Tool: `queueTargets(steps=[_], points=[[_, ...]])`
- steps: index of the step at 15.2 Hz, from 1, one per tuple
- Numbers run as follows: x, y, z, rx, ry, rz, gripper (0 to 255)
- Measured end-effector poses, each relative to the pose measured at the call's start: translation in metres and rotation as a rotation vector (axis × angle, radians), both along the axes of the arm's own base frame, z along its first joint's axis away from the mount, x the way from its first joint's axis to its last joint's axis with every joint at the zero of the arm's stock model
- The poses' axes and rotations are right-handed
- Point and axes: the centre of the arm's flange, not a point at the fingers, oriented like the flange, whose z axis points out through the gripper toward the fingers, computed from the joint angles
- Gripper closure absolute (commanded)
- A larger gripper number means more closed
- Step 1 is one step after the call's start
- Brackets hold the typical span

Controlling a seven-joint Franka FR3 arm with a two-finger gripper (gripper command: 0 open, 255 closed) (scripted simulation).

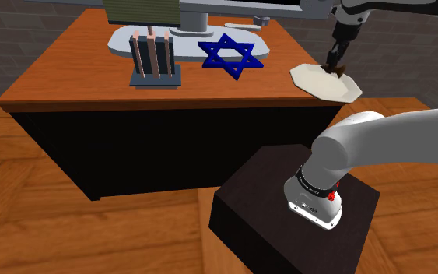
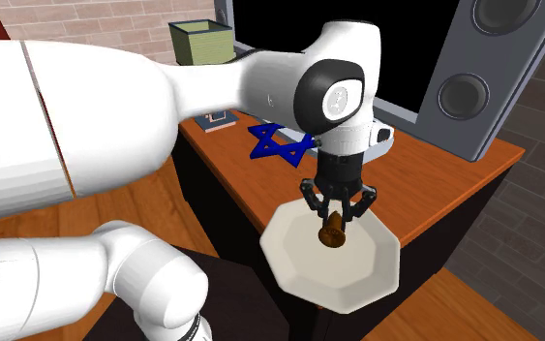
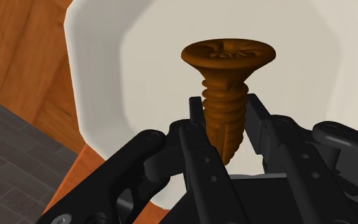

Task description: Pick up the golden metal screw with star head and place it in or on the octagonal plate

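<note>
The gripper (image 2: 335,219) is clasping the brown screw (image 3: 224,89) by its shank between its 2 fingers. The screw is hanging head down over the middle of the white plate (image 2: 362,279), which is sitting at the desk's (image 1: 61,66) edge.

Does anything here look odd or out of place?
The plate sits at the desk corner and seems to jut over the edge, so it might tip. The screw, clasped in the gripper above it, looks fine.
</note>
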Motion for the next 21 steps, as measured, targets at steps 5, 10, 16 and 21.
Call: queueTargets(steps=[5, 10, 16, 21], points=[[0.001, -0.001, -0.027, 0.0, 0.0, 0.0, 255], [0.0, 0.0, -0.035, 0.0, 0.0, 0.0, 255], [0.0, 0.0, -0.035, 0.0, 0.0, 0.0, 0], [0.002, 0.001, -0.019, -0.001, -0.001, 0.0, 0]])
